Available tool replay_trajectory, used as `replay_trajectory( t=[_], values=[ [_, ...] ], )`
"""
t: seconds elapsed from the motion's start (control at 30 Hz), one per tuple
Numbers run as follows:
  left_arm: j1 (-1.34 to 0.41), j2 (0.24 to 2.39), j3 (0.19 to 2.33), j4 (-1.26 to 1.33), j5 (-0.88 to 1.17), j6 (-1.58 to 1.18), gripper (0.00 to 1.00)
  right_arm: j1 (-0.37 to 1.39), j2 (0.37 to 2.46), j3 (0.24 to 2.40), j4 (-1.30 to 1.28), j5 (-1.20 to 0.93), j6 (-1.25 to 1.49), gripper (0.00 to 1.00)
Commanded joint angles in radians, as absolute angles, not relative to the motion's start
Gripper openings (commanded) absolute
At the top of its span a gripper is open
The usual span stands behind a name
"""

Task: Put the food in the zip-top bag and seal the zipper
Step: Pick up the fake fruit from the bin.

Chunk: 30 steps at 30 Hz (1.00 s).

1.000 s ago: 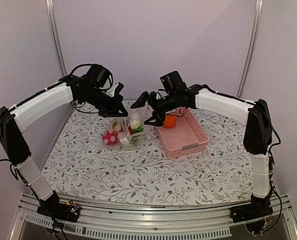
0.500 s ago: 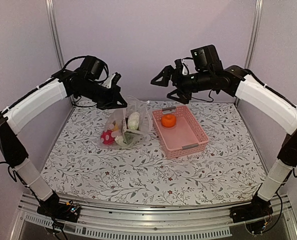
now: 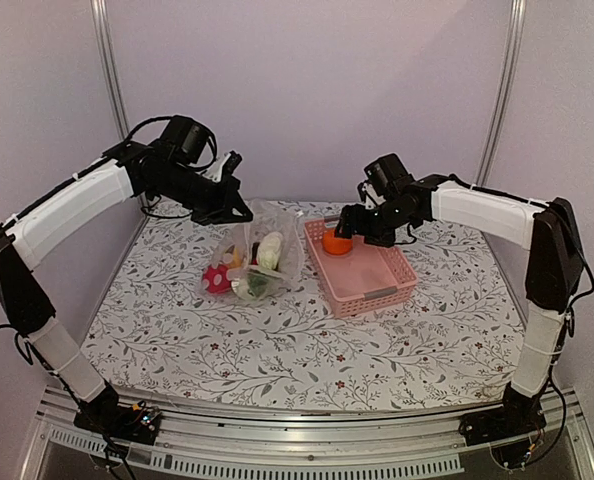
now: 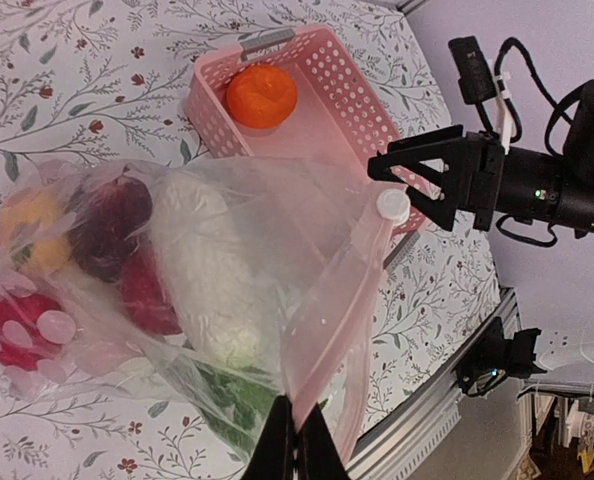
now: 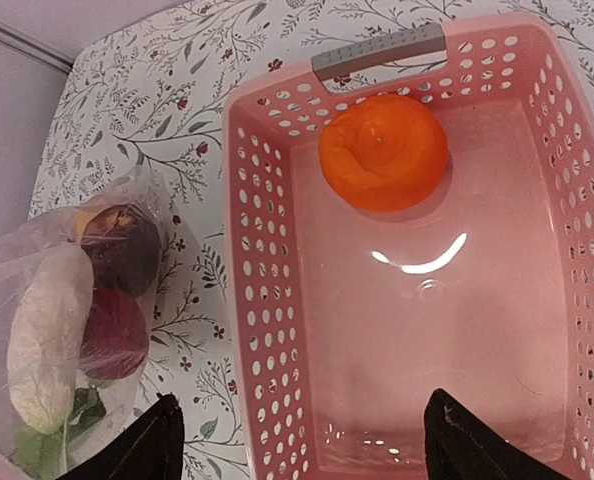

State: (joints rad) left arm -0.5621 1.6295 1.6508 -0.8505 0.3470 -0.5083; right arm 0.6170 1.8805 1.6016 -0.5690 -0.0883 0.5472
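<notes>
Loading, last piece, I judge: the orange toy fruit [image 5: 383, 152] lies at the pink basket's [image 5: 242, 260] far end. The right jaws hang wide open and empty above the basket. Left of the basket, the left jaws are clamped on the mouth edge of the filled zip-top bag [image 4: 227, 280]. Next: descend onto the orange and close.

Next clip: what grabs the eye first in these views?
The clear zip-top bag, stuffed with colourful toy food, stands left of centre with its mouth edge pinched in the shut left tool. Right beside it, one orange fruit sits alone at the far end of the pink basket, and the open right tool hovers over that basket.
</notes>
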Motion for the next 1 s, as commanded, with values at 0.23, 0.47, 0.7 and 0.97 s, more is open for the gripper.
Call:
replay_trajectory(
  t=[0.23, 0.47, 0.7, 0.97],
  values=[
    [-0.562, 1.623, 1.593, -0.857, 0.329, -0.500, 0.00, 0.604, 2.096, 1.799, -0.610, -0.066, 0.472, 0.85],
    [-0.562, 1.611, 1.584, -0.863, 0.324, -0.501, 0.00, 0.603, 2.223, 1.936, -0.664, -0.031, 0.433, 0.99],
    [-0.559, 1.608, 1.592, -0.884, 0.309, -0.487, 0.00, 0.601, 2.320, 2.025, -0.696, 0.043, 0.395, 0.99],
    [-0.556, 1.611, 1.597, -0.893, 0.312, -0.488, 0.00, 0.591, 2.397, 2.081, -0.692, 0.062, 0.402, 0.99]
  ],
)
